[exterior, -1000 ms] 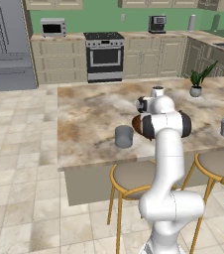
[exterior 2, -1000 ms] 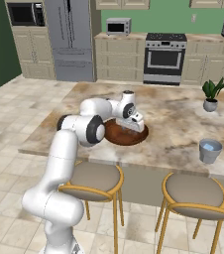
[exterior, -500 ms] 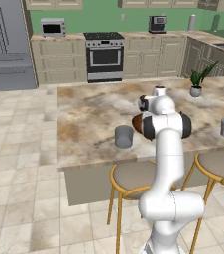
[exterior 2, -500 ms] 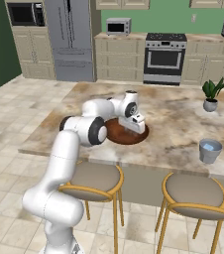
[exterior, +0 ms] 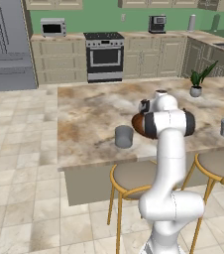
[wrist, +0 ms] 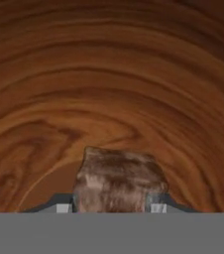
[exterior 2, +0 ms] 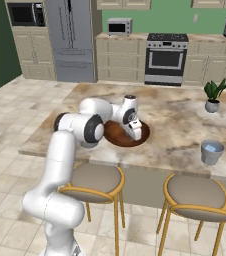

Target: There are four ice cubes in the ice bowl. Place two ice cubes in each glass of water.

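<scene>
Hand has turned and moved lower into the bowl vs. a sec ago in the base views: arm stays bent over the ice bowl [exterior 2: 116, 136], hand low inside it, cams unmoved. Tool [wrist: 109, 207] points down into bowl; in hand view its two grey tips flank an ice cube [wrist: 118, 181] on both sides, close against it, but can't tell if they actually pinch it yet. Cube looks translucent, blocky w/ rounded corners, tinted brown by the wood behind. Bowl is wide, shallow, round, glossy reddish-brown wood w/ curved grain rings; sits mid-surface, partly hidden by the white forearm in left base view [exterior: 138, 125]. One glass of water [exterior: 124, 136], short stout grey-blue tumbler, stands just beside the bowl on the near side of the surface [exterior: 89, 114], which is mottled tan-brown marble. Second glass [exterior 2: 212, 152] stands well apart near the front edge, above a stool [exterior 2: 197, 195] w/ round grey seat and yellow-wood frame. Small potted plant [exterior 2: 213, 96] sits further back. Stove [exterior 2: 165, 58], fridge [exterior 2: 71, 40], microwave [exterior 2: 119, 26] line the far wall.
</scene>
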